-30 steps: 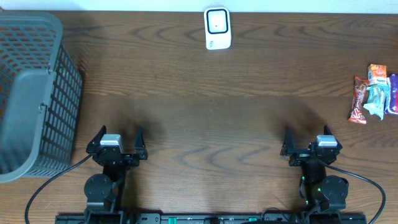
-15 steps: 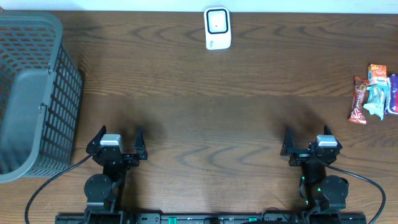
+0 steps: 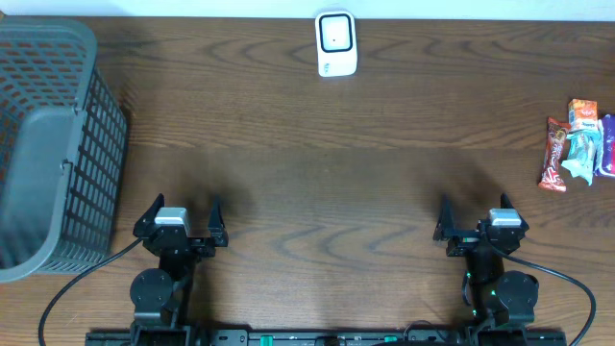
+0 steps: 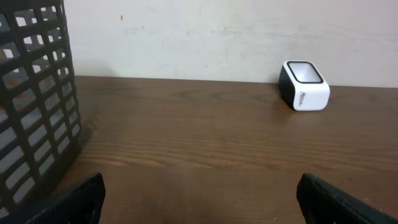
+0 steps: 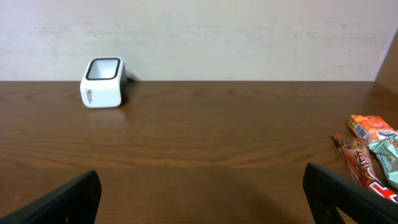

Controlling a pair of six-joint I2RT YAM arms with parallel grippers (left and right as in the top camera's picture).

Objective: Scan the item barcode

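Observation:
The white barcode scanner point(image 3: 336, 43) stands at the far middle edge of the table, also in the left wrist view point(image 4: 305, 85) and the right wrist view point(image 5: 104, 82). A small pile of snack items point(image 3: 575, 144) lies at the right edge: a red-brown wrapper point(image 5: 360, 162), an orange packet point(image 5: 372, 126) and a pale teal one point(image 5: 388, 155). My left gripper point(image 3: 186, 204) sits near the front left, open and empty point(image 4: 200, 202). Near the front right, my right gripper point(image 3: 473, 202) is also open with nothing between its fingers point(image 5: 202, 199).
A tall dark grey mesh basket point(image 3: 48, 144) fills the left side of the table, close to the left arm point(image 4: 31, 124). A pale wall runs behind the table's far edge. Dark wood tabletop point(image 3: 327, 163) lies between the arms and the scanner.

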